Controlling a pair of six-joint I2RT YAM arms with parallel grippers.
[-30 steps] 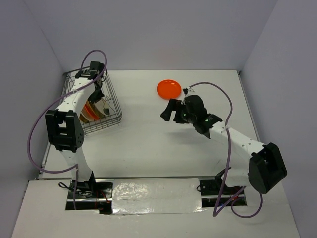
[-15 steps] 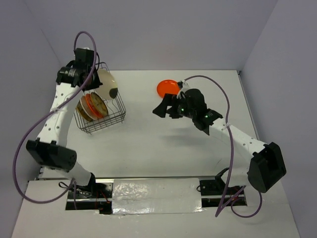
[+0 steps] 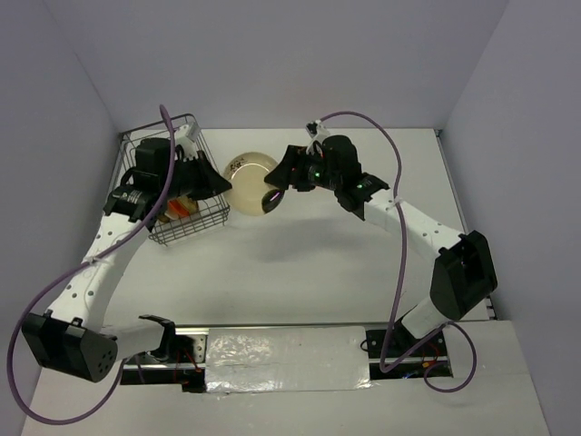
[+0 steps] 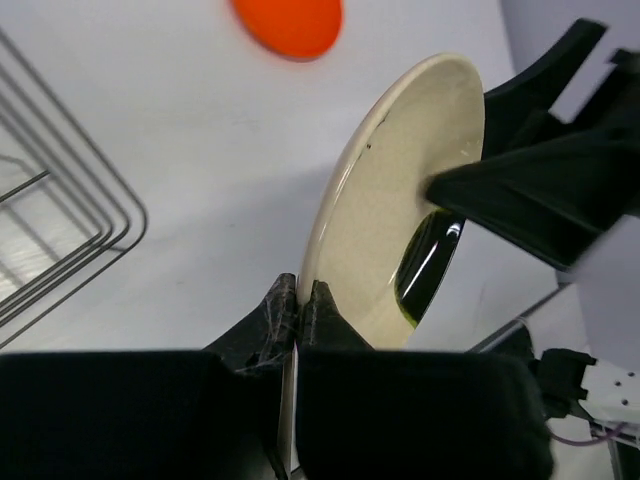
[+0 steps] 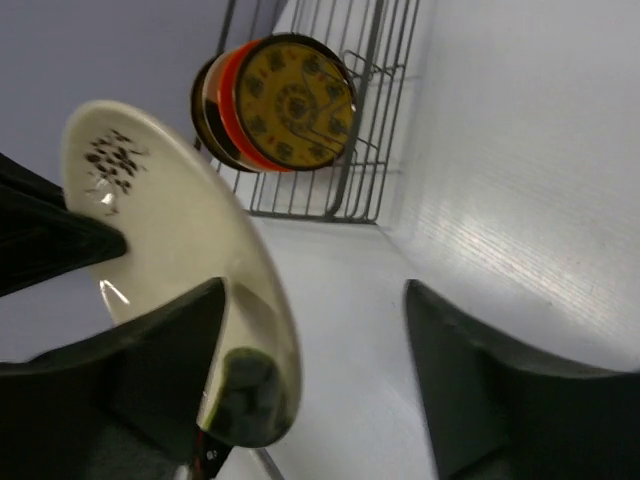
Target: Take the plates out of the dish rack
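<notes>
My left gripper (image 3: 218, 186) is shut on the rim of the cream plate (image 3: 250, 180) with a dark blotch and holds it tilted in the air, right of the dish rack (image 3: 177, 227). In the left wrist view its fingertips (image 4: 298, 295) pinch the plate (image 4: 385, 220). My right gripper (image 3: 275, 188) is open, and the far edge of the plate (image 5: 180, 240) lies between its spread fingers (image 5: 150, 370). The rack (image 5: 345, 170) holds a yellow plate with a dark brown pattern (image 5: 290, 100) and an orange one (image 5: 228, 100) behind it. Another orange plate (image 4: 290, 22) lies on the table.
The white table (image 3: 300, 263) is walled by grey panels at the back and sides. The rack's wire corner (image 4: 60, 200) is close to the left of my left gripper. In the top view the right arm hides the loose orange plate.
My left arm lifted the cream plate out of the rack and carried it right. My right gripper moved left from the orange plate to the cream plate's far edge.
</notes>
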